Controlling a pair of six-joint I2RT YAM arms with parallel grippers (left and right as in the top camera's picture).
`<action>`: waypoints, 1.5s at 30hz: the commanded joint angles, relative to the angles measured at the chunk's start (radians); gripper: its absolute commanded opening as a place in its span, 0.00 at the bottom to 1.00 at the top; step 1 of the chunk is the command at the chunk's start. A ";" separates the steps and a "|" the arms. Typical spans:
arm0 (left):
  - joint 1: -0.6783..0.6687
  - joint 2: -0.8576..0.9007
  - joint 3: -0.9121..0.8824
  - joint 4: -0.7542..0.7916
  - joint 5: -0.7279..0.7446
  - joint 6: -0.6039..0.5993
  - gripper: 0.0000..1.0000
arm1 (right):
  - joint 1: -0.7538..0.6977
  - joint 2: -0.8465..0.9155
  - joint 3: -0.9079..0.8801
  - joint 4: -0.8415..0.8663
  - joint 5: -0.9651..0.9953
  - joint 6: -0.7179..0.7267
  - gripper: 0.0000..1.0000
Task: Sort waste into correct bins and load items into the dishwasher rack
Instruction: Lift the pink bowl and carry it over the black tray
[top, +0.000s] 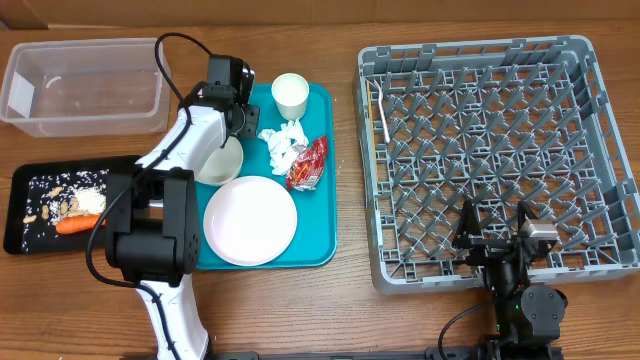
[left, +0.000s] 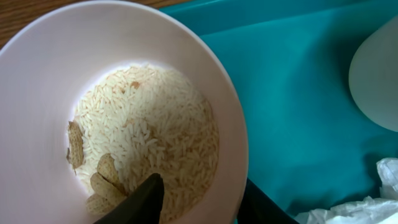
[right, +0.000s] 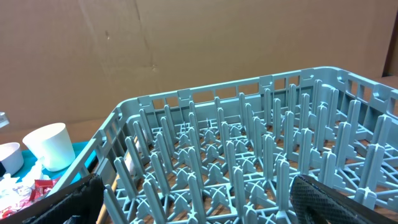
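left wrist view: left gripper (left: 202, 190) fingers (left: 146, 202) part-open, the bowl (left: 37, 93) rim between them, rice (left: 149, 124) beneath the inner one; whether they pinch it i cannot tell.

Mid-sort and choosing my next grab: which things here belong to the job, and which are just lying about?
Job: bowl of rice and nuts, plate, cup, tissue, red wrapper, carrot stick, black tray, clear tub, dishwasher rack.
Also job: teal tray, thin utensil in the rack.
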 joint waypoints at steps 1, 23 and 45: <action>0.005 0.002 0.013 0.005 -0.016 0.032 0.38 | -0.002 -0.008 -0.011 0.006 0.014 0.005 1.00; -0.017 -0.039 0.114 -0.019 0.011 -0.011 0.04 | -0.002 -0.008 -0.011 0.006 0.014 0.005 1.00; 0.263 -0.493 0.240 -0.542 0.080 -0.441 0.04 | -0.002 -0.008 -0.011 0.006 0.014 0.005 1.00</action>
